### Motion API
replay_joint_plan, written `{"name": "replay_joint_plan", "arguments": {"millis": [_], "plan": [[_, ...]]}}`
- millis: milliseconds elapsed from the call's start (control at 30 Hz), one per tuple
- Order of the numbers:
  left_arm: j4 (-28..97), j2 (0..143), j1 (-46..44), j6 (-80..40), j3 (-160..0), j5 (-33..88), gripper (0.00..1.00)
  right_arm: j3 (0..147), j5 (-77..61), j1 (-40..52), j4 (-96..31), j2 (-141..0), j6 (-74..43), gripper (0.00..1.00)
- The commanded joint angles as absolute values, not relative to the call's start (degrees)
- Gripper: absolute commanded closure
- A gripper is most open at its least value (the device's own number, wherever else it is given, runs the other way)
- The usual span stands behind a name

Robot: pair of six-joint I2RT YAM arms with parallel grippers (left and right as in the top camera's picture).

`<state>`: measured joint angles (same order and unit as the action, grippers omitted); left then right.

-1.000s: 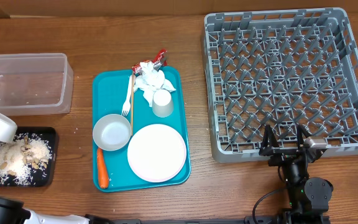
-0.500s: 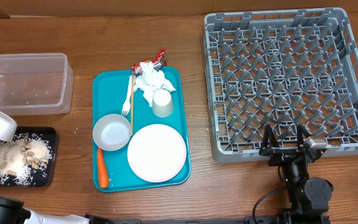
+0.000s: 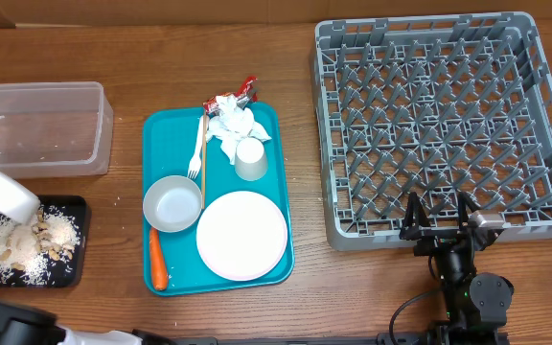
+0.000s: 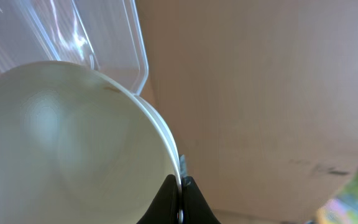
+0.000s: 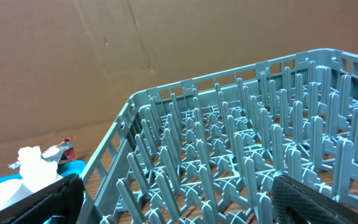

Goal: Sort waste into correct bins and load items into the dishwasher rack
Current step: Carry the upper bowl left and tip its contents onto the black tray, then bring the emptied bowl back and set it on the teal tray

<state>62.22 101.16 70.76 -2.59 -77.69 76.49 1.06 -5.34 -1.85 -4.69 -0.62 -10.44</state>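
One white bowl (image 3: 3, 192) hangs tipped at the far left. Its rim is pinched between the shut fingers of the left gripper (image 4: 180, 186), above the black tray (image 3: 82, 240) where the rice-and-nut scraps (image 3: 22, 247) lie heaped. The grip is only a thin pinch on a smooth rim, so I judge a quick swing could let the bowl twist or drop. It could also knock the clear tub (image 3: 103, 125) just behind. Any grains clinging inside would fall on the table on the way across.

On the teal tray (image 3: 175, 144) wait the fork (image 3: 196, 149), the crumpled napkin (image 3: 233, 123), the foil wrapper (image 3: 247, 89) at the tray's far rim, the cup (image 3: 250, 158), a second bowl (image 3: 172, 203), the plate (image 3: 242, 235) and the carrot (image 3: 158, 259). The napkin touches the cup, so pulling it away may topple the cup. The fork lies flat and thin, and fingers could slide off it.

At the right, the dishwasher rack (image 3: 324, 144) holds nothing yet. The right gripper (image 3: 438, 213) sits at the rack's near wall with its jaws spread wide and empty. A careless lift there could catch that wall.
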Motion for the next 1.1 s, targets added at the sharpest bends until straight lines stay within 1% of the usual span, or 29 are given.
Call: {"name": "replay_joint_plan", "arguments": {"millis": [0, 367, 467, 633, 700, 800, 933, 1067], "plan": [[63.79, 96.25, 65.47, -1.87, -81.60, 68.69, 0.96, 0.47, -4.97, -2.04, -4.38, -0.16, -9.98, 0.00], [69.52, 87.90, 38.24, -3.81, -95.07, 40.18, 0.96, 0.47, -4.97, -2.04, -4.40, -0.16, -10.00, 0.00], [69.60, 87.61, 29.85, -4.01, -95.53, 31.57, 0.96, 0.47, -4.97, -2.04, -4.40, -0.16, -9.98, 0.00], [66.87, 90.17, 16.29, -8.56, -93.80, 15.18, 0.96, 0.47, -4.97, -2.04, -4.40, -0.16, -9.98, 0.00], [65.14, 92.38, 12.01, -9.74, -93.62, 12.49, 0.96, 0.47, -4.97, -2.04, -4.38, -0.16, -9.98, 0.00], [61.93, 96.33, 7.16, -10.70, -93.62, 11.99, 0.96, 0.47, -4.97, -2.04, -4.38, -0.16, -9.98, 0.00], [57.45, 102.15, 2.81, -11.68, -93.62, 10.39, 0.96, 0.47, -4.97, -2.04, -4.38, -0.16, -9.98, 0.00], [53.78, 107.72, -0.34, -13.41, -93.62, 4.38, 0.96, 0.47, -4.97, -2.04, -4.38, -0.16, -10.00, 0.00]]}}
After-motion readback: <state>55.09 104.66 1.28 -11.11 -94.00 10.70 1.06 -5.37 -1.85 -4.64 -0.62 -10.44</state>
